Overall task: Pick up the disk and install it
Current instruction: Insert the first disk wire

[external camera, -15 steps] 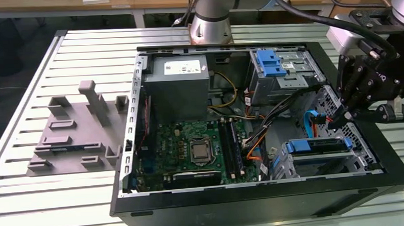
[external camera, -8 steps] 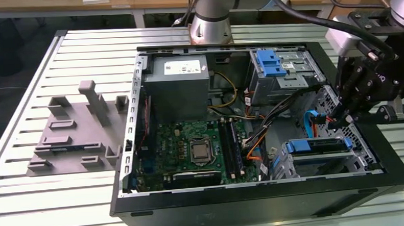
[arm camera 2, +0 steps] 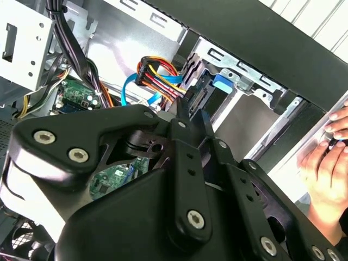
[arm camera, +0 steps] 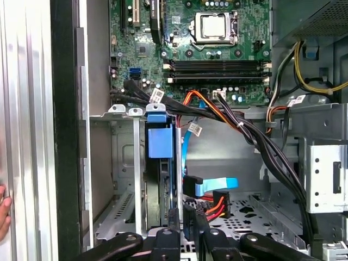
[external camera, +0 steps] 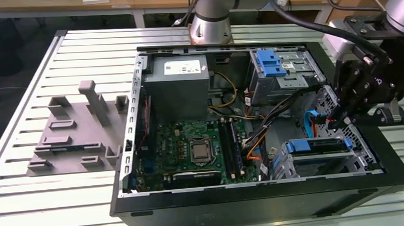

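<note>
The arm reaches in from the exterior view's right, wrist bent downward. Its black tool [external camera: 343,118] points down — fingers drawn close together, tips nearly meeting in the second wrist view [arm camera 2: 187,111].

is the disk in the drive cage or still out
In. The disk stands on edge in a slot of the drive cage, blue frame end showing; the gripper is at its connector end, holding nothing visible.

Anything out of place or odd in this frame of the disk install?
Yes: a person's hand is over the table beside the computer case, away from the gripper working by the drive cage. The disk sits upright in its bay, not visibly askew.
</note>
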Motion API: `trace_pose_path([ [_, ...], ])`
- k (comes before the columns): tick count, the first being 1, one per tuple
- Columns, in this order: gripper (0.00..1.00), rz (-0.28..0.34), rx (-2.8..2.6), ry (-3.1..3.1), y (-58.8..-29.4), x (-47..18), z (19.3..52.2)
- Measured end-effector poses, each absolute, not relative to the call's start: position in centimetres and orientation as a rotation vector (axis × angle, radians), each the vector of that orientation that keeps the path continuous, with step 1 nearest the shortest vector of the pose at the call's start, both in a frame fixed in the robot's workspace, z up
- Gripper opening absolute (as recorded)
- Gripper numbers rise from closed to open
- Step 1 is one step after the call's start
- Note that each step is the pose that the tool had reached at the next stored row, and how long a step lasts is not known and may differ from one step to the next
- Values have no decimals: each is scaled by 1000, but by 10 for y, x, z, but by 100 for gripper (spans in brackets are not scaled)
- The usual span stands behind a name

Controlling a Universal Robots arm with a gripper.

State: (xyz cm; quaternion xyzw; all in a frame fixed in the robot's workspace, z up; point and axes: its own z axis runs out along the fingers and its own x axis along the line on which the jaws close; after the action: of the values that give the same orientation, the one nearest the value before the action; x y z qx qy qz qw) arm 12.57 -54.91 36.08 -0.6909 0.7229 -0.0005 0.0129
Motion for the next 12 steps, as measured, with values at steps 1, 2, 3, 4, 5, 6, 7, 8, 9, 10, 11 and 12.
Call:
trace_pose_path([
  [1, 25, -2, -2153, 2252, -549, 126, 360],
  [2, 25, -3, -2152, 2252, -549, 125, 360],
  [3, 25, -4, -2152, 2252, -549, 125, 360],
  [4, 25, -4, -2152, 2251, -549, 125, 360],
  [5, 32, -5, -2151, 2251, -549, 125, 359],
  [6, 32, -6, -2151, 2251, -549, 125, 359],
  [7, 32, -6, -2151, 2250, -549, 125, 359],
  [8, 32, -6, -2151, 2250, -549, 125, 358],
  [9, 32, -7, -2150, 2250, -549, 125, 358],
  [10, 32, -7, -2150, 2250, -549, 125, 357],
  [11, 32, -7, -2150, 2250, -549, 125, 356],
  [12, 32, -8, -2150, 2250, -549, 125, 356],
])
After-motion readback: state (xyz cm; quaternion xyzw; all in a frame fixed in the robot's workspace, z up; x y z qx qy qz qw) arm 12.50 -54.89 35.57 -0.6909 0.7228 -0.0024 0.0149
